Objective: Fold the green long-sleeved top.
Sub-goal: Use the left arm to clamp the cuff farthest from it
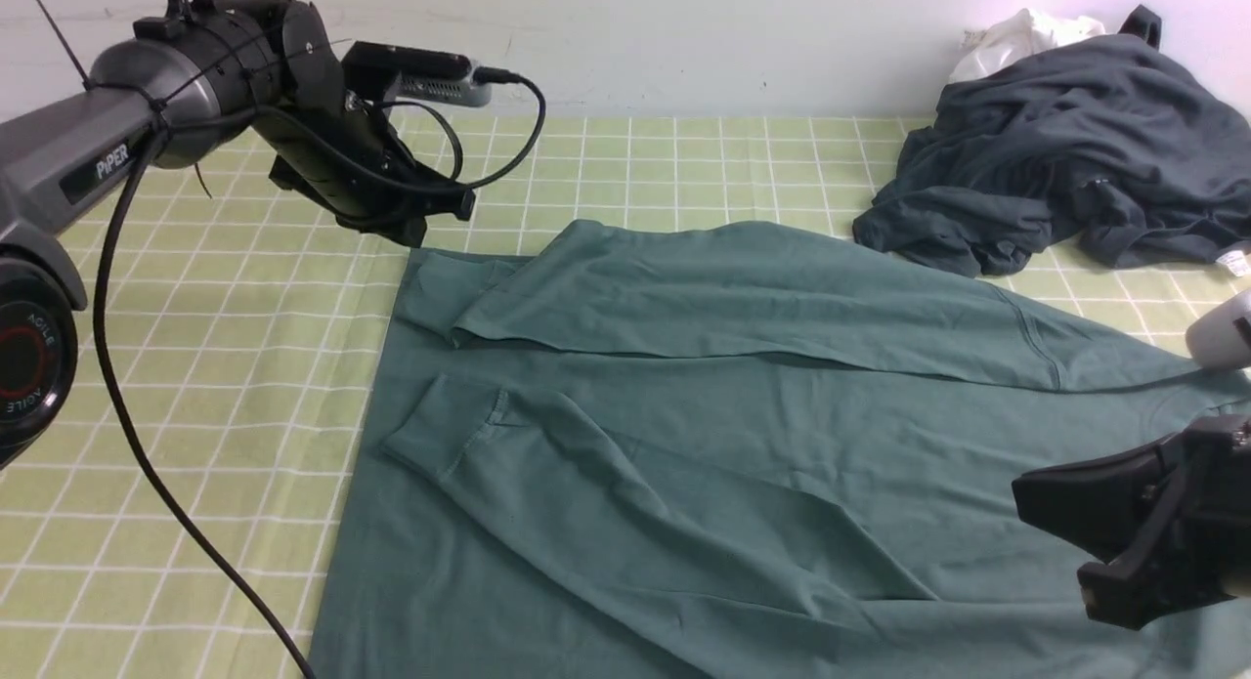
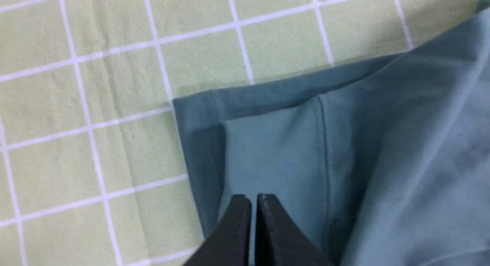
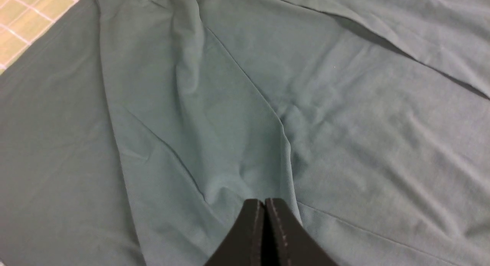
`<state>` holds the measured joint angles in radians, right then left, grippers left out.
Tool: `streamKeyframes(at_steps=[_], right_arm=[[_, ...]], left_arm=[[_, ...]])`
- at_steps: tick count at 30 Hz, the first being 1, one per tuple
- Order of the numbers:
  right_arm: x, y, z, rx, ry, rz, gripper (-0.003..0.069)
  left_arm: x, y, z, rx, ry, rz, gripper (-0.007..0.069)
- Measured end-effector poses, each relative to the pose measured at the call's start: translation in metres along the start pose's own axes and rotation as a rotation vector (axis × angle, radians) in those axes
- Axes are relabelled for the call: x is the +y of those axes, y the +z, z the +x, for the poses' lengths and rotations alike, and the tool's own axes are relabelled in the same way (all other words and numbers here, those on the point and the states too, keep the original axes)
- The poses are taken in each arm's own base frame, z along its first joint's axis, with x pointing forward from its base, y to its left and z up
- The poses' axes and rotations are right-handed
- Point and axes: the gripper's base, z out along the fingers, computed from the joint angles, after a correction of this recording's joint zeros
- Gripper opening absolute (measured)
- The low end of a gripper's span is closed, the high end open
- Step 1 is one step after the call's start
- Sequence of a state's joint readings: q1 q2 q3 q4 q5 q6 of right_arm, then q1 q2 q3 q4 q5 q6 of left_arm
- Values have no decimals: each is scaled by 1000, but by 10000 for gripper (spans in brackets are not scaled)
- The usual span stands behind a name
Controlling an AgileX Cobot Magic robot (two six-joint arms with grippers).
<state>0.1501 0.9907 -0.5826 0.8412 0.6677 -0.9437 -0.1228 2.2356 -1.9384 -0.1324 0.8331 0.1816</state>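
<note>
The green long-sleeved top (image 1: 684, 445) lies spread flat on the checked tablecloth, with both sleeves folded in across its body. One cuff (image 1: 445, 303) rests at the far left corner and the other (image 1: 440, 435) lies nearer. My left gripper (image 1: 415, 234) is above that far left corner. In the left wrist view its jaws (image 2: 254, 197) are closed to a thin slit above the ribbed cuff (image 2: 275, 151). Low over the top's right side hangs my right gripper (image 1: 1036, 508). It (image 3: 264, 201) is shut with nothing in it, above a crease in the top (image 3: 344, 143).
A dark charcoal-grey garment (image 1: 1065, 151) is heaped at the back right, with a white cloth (image 1: 1026, 34) behind it against the wall. The left arm's black cable (image 1: 147, 464) hangs over the green checked tablecloth (image 1: 195, 366) to the front edge.
</note>
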Motion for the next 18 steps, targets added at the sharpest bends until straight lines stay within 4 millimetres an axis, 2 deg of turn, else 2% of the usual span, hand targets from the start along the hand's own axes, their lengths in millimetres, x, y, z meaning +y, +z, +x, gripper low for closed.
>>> streamKeyframes(at_steps=[7,10,13,18], right_arm=[[0,0,0,-3,-2,-3,-6],[0,0,0,-4,-2,-4,-6],[0,0,0,-4,-1,-4,-6],[0,0,0,-4,0,-4,-6]], left_arm=[[4,42,16,66,26,-3,255],[4,52,21,87,26,0,307],[4,53,21,89,23,1,265],[2,50,21,126,22,16,62]])
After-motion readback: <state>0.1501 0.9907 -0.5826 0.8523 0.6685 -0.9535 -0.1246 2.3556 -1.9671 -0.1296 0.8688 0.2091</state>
